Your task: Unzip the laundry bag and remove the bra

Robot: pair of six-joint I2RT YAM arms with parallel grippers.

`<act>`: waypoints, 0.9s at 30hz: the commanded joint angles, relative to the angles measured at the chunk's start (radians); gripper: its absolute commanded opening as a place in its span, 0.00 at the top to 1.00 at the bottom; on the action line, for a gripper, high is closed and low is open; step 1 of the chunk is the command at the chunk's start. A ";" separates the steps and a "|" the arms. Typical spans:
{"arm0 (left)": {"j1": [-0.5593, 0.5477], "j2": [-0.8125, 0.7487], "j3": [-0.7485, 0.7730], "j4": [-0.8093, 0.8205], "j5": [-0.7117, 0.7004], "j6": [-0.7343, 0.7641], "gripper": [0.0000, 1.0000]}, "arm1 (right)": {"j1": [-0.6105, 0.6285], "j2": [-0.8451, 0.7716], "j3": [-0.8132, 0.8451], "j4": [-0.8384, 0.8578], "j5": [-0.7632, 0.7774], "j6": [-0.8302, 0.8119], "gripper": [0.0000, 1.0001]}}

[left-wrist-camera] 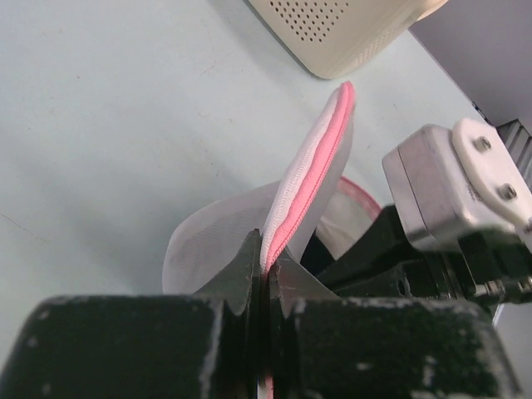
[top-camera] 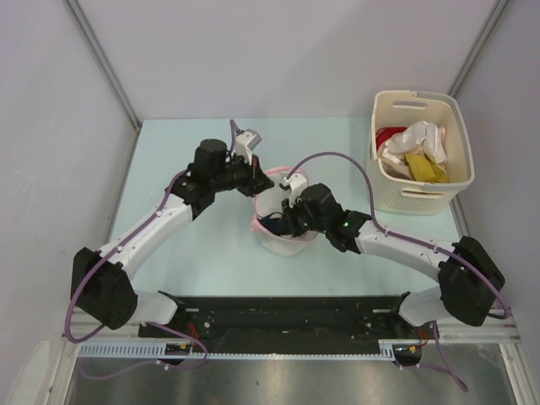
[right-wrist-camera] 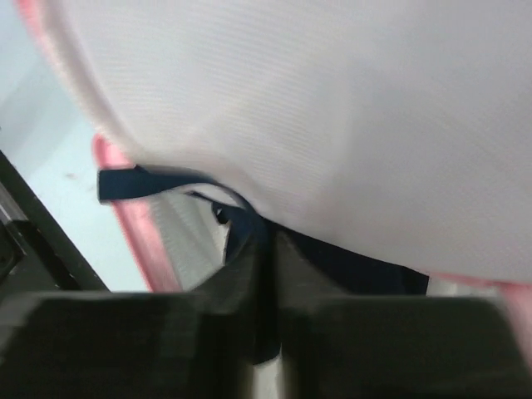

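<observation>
Both pincers were closed on something. My left pincer [left-wrist-camera: 266,259] was pressed flat on the pink-trimmed rim of the laundry bag [left-wrist-camera: 208,241]. The zipper edge ran up from between the jaws and stood on edge above the worktop [left-wrist-camera: 100,125]. My right pincer [right-wrist-camera: 264,249] was nipped narrow on a navy strap of the bra [right-wrist-camera: 133,179], right at the bag's mouth. White mesh hung over that strap, and more dark fabric showed under the mesh, so the bra was partly inside.

From above, the bag sat about mid-worktop between my two wrists. The left pincer held the far-left side of its rim, and the right one reached in from the near-right side. Bare pale worktop lay open to the left of the bag, beyond it, and on the near side towards my bases. A cream slotted basket [top-camera: 420,198] stood at the far right corner, close to the worktop's right edge and well apart from the bag. White, yellow and red clothes [top-camera: 413,152] were heaped in it. Grey wall panels [top-camera: 51,101] closed in the worktop on the left, back and right.
</observation>
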 commanded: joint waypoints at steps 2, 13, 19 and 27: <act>-0.007 -0.014 0.001 0.031 0.014 -0.011 1.00 | 0.031 -0.058 0.017 0.009 0.125 0.010 1.00; -0.005 0.003 -0.010 -0.027 -0.234 0.009 0.99 | 0.015 -0.357 0.015 -0.125 0.279 0.018 1.00; -0.004 0.004 -0.030 0.005 -0.245 -0.019 1.00 | -0.073 -0.469 0.015 -0.049 0.291 0.080 1.00; -0.005 0.003 -0.043 0.067 -0.165 -0.101 1.00 | -0.192 -0.445 0.060 0.200 0.271 0.229 1.00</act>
